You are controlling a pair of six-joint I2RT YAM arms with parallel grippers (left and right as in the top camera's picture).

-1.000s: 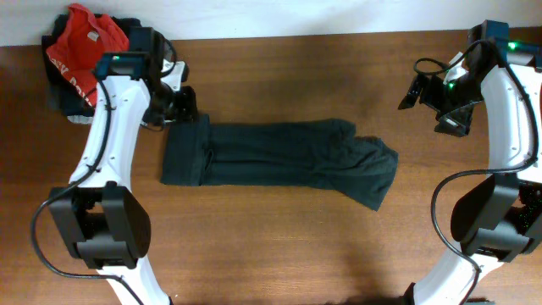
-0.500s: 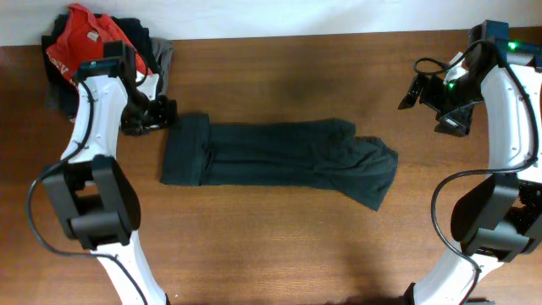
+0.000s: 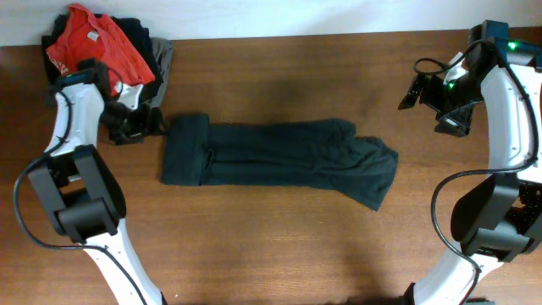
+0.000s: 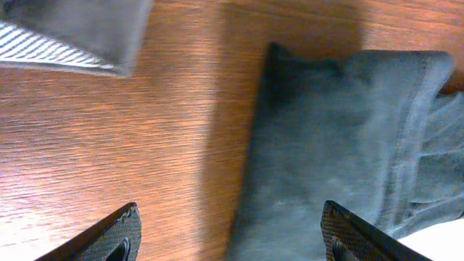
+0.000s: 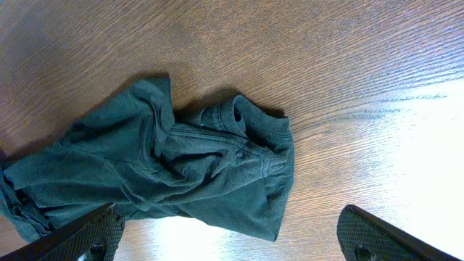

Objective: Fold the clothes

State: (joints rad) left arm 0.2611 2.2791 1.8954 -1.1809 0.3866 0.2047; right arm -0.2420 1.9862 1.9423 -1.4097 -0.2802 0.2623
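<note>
The clothes (image 3: 271, 161) lie as one long dark strip across the middle of the table, with the left end folded over and the right end rumpled. My left gripper (image 3: 151, 125) hovers open just off the strip's upper left corner, holding nothing. In the left wrist view the folded end of the clothes (image 4: 341, 145) fills the right half, and the gripper (image 4: 232, 246) straddles its edge from above. My right gripper (image 3: 428, 106) stands open at the far right, well away from the cloth. In the right wrist view the rumpled end of the clothes (image 5: 181, 167) lies beyond the empty gripper (image 5: 232, 243).
A pile of other garments sits at the back left corner, with a red T-shirt (image 3: 93, 42) on top and a grey piece (image 3: 161, 63) beside it. A grey striped cloth edge (image 4: 72, 36) shows in the left wrist view. Bare wood table (image 3: 279, 246) surrounds the strip.
My left arm has drawn back to the left, away from the folded left end, and its jaws have opened wider. The garment and the right arm have stayed put.
</note>
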